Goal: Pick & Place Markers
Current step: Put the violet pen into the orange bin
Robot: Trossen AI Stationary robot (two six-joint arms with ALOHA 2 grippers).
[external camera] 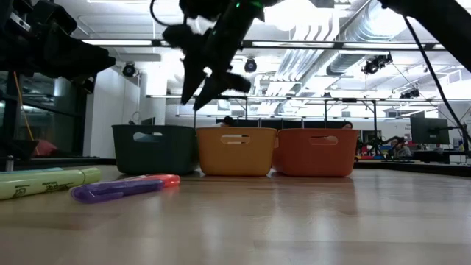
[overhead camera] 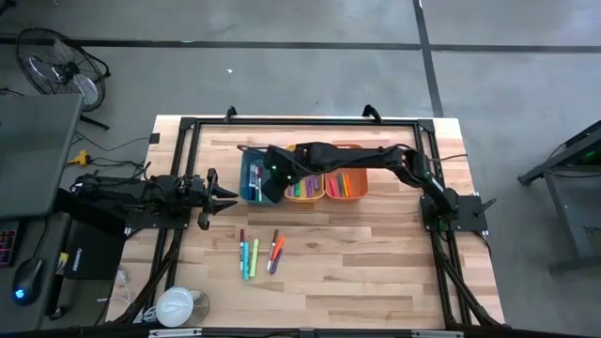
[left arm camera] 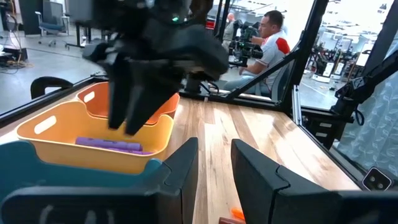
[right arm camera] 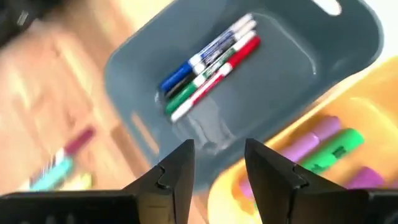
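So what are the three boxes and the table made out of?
The teal bin, the yellow-orange bin and the orange bin look like matte plastic: smooth, one-colour walls, rounded corners and moulded handle slots. The table looks like wood, probably sealed: pale planks with grain lines and a soft shine in the low view.

My right hand (right arm camera: 214,171) hangs open and empty over the teal bin (right arm camera: 143,74). Inside it lie 4 whiteboard markers (right arm camera: 208,65): blue, black, green, red. The adjoining yellow bin (right arm camera: 385,87) holds purple and green highlighters (right arm camera: 323,146). More markers (right arm camera: 62,158) lie on the surface (right arm camera: 43,87).
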